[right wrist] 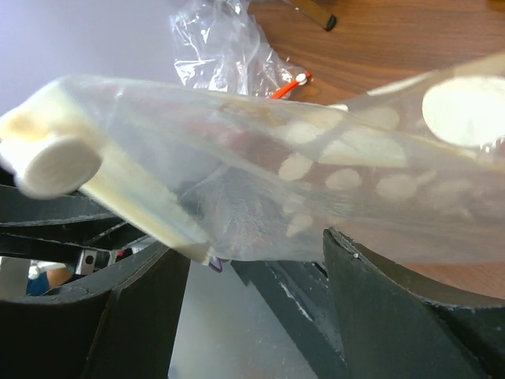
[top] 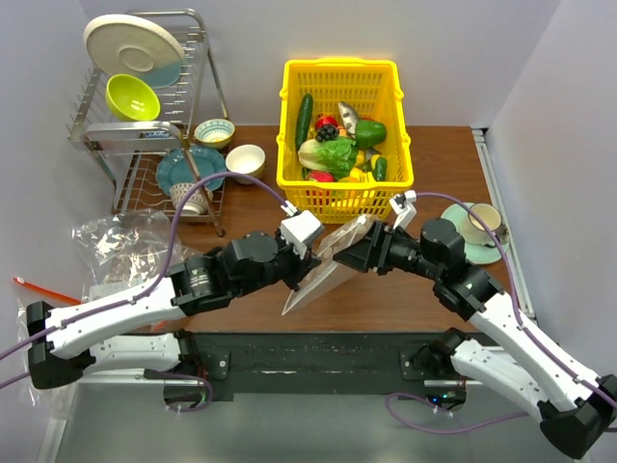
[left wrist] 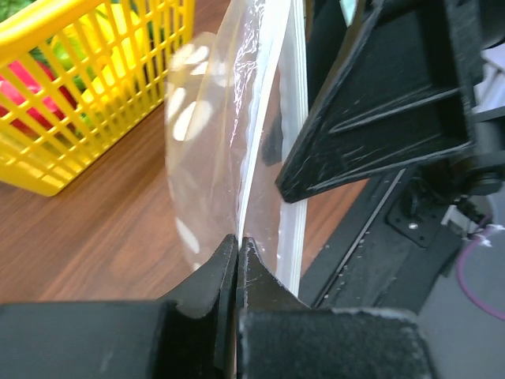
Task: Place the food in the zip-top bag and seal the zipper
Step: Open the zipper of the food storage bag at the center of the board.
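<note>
The zip-top bag (top: 326, 268), clear with white dots, hangs tilted above the table between my two grippers. My left gripper (top: 307, 258) is shut on one edge of it; the left wrist view shows the jaws pressed together on the plastic (left wrist: 237, 242), with the bag (left wrist: 209, 142) rising ahead and the zipper (left wrist: 293, 158) along its right side. My right gripper (top: 359, 253) is open, its fingers (right wrist: 394, 308) wide apart just under the bag (right wrist: 316, 181). The zipper (right wrist: 134, 205) runs across on the left. The food (top: 337, 149) lies in the yellow basket (top: 339, 66).
A dish rack (top: 145, 135) with plates and bowls stands at the back left. Plain clear bags (top: 120, 246) with an orange-red strip (top: 43, 289) lie at the left. A cup on a saucer (top: 482, 227) sits at the right. The yellow basket (left wrist: 71, 87) is close behind the bag.
</note>
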